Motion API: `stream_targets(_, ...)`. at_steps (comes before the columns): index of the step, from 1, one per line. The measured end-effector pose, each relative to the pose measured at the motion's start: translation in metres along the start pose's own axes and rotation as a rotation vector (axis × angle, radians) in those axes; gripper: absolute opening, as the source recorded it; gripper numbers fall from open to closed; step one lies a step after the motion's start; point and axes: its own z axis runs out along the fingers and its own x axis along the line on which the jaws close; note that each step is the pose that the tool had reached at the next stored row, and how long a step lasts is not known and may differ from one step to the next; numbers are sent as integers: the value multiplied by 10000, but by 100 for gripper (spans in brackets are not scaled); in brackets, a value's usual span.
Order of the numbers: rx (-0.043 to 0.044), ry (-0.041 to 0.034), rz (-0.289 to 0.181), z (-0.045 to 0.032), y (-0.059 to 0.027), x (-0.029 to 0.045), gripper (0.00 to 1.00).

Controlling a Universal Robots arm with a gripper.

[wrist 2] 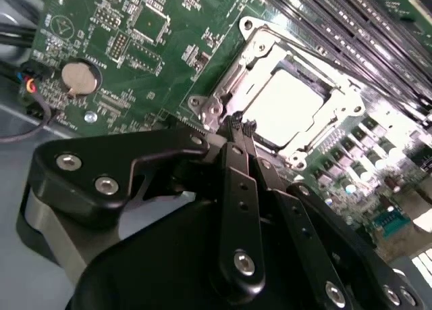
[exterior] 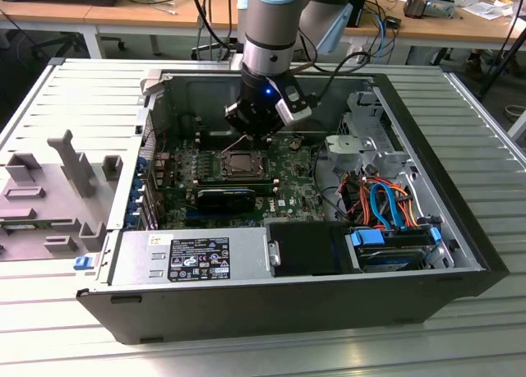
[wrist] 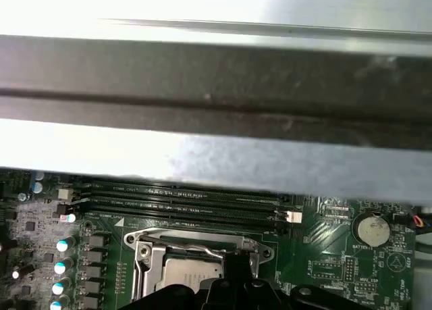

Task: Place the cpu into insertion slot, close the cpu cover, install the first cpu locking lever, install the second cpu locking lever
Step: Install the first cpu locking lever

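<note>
The cpu [wrist 2: 290,104], with its dull silver top, lies flat inside the insertion slot [exterior: 238,165] on the green motherboard. The silver cpu cover [wrist 2: 260,50] frames it and looks folded down over its edges; it appears as cpu cover [wrist: 196,240] around the cpu [wrist: 189,273] in the first wrist view. My gripper [wrist 2: 237,126] is shut, its black fingertips pressed together at the socket's corner beside a silver hook. I cannot tell whether a thin lever sits between them. In the exterior view the gripper [exterior: 251,139] hangs just behind the socket.
Long black memory slots [wrist: 182,202] run behind the socket, close under the grey case wall [wrist: 216,73]. A coin battery [wrist 2: 79,77] sits on the board. A black heatsink [exterior: 226,198], the power supply [exterior: 197,258] and cabled drive bays [exterior: 386,204] crowd the case.
</note>
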Motion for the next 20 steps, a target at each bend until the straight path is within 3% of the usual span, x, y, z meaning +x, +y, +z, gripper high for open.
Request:
stream_targets(2,-50,-6,-5,-7,-4,0,11)
stream_targets(6,-55,-4,-1,-8,-13,7,11)
stream_targets(12,-58,-18,-2,-6,-155,86,11)
stream_targets(13,-75,-36,-4,0,-165,187,11)
stream_targets(17,-147,-78,-8,10,-149,384,11)
stream_targets(20,-187,-136,-12,0,-142,471,11)
